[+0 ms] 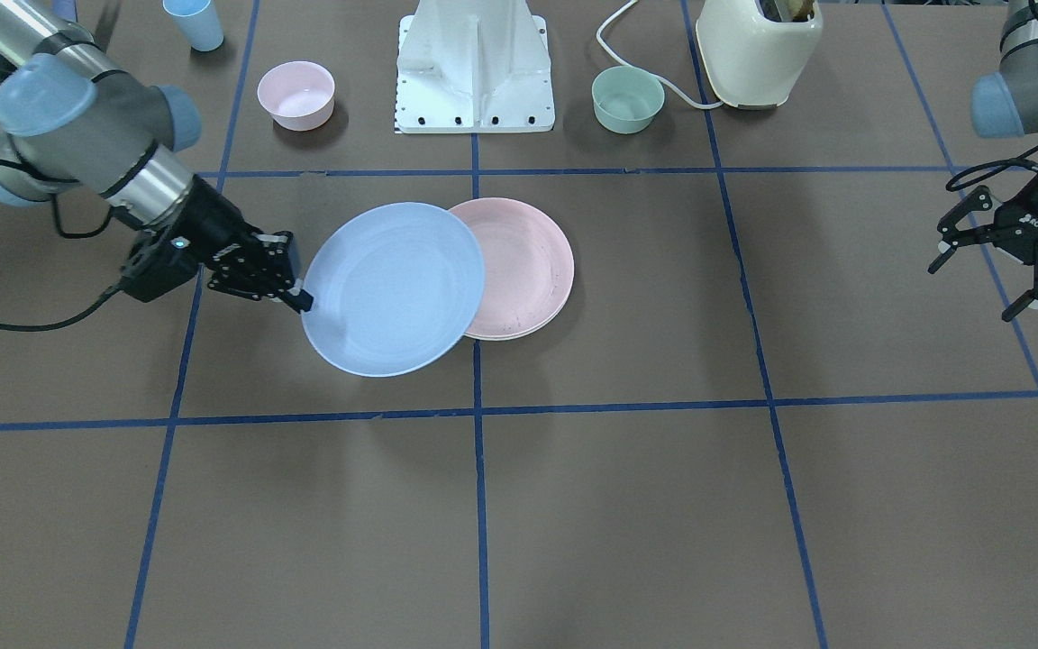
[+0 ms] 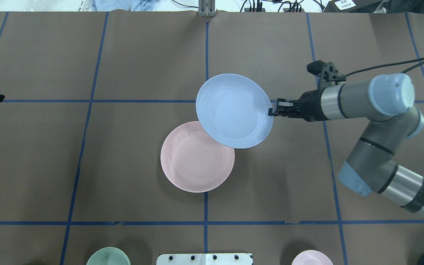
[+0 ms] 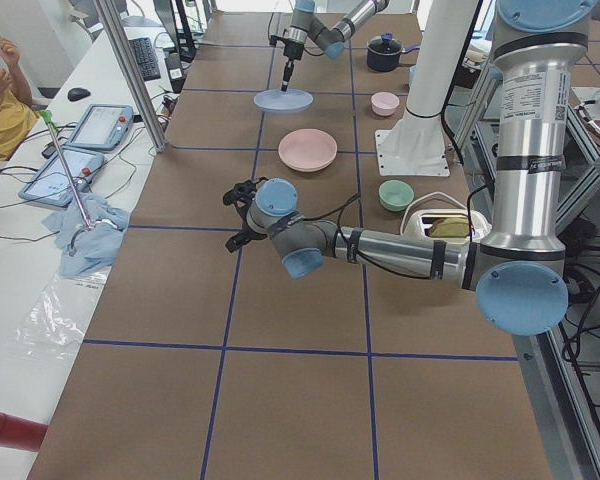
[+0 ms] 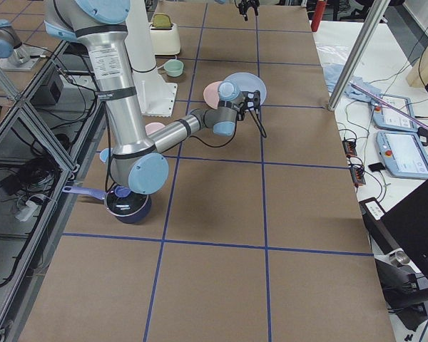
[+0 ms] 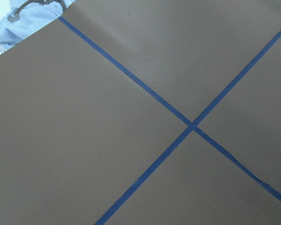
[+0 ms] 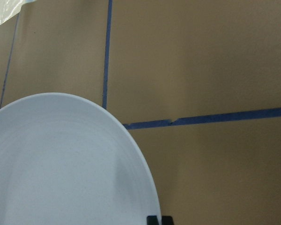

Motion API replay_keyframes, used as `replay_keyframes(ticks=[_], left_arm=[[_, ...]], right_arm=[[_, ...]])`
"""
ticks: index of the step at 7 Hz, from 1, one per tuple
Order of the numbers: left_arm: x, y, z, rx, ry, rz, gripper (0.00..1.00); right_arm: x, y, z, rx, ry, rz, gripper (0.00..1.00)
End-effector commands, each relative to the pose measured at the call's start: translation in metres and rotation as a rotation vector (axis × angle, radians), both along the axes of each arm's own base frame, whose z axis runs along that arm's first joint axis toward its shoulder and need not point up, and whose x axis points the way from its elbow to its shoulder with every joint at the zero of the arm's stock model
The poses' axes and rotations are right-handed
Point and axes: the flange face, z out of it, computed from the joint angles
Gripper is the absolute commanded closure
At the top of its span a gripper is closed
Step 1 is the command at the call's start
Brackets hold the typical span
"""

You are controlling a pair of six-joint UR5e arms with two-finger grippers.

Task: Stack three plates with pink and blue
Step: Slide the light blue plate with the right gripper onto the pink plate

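My right gripper [image 1: 301, 298] is shut on the rim of a blue plate [image 1: 393, 288] and holds it a little above the table. In the overhead view the blue plate [image 2: 234, 110] overlaps the far right edge of a pink plate [image 2: 193, 162]. The pink plate [image 1: 528, 270] lies flat on the table; a second pale rim seems to show under its edge. The right wrist view shows the blue plate [image 6: 61, 164] filling its lower left. My left gripper [image 1: 1015, 261] is open and empty, far off to the side over bare table.
A pink bowl [image 1: 295, 94], a green bowl [image 1: 627, 99], a blue cup [image 1: 195, 22], a cream toaster [image 1: 758, 50] and the white robot base [image 1: 476, 72] stand along the robot's side of the table. Blue tape lines cross the brown surface.
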Motion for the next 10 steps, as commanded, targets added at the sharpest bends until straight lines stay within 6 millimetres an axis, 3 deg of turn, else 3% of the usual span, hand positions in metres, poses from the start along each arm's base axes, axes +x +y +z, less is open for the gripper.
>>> replay_keyframes(ticks=[1, 3, 6, 9, 10], left_arm=[[0.001, 0.0, 0.002, -0.004, -0.001, 0.001, 0.0], [0.002, 0.0, 0.004, -0.01, -0.004, -0.001, 0.0], [0.002, 0.0, 0.004, -0.012, -0.003, -0.002, 0.0], [0.002, -0.001, 0.005, -0.015, -0.004, -0.002, 0.0], [0.002, -0.001, 0.008, -0.018, -0.004, -0.001, 0.0]], right_arm=[[-0.063, 0.042, -0.037, -0.032, 0.093, 0.05, 1.0], [-0.084, 0.055, -0.041, -0.04, 0.146, 0.054, 1.0], [-0.097, 0.072, -0.07, -0.051, 0.182, 0.026, 1.0], [-0.107, 0.081, -0.07, -0.051, 0.208, 0.024, 1.0], [-0.111, 0.086, -0.069, -0.048, 0.212, 0.02, 0.03]])
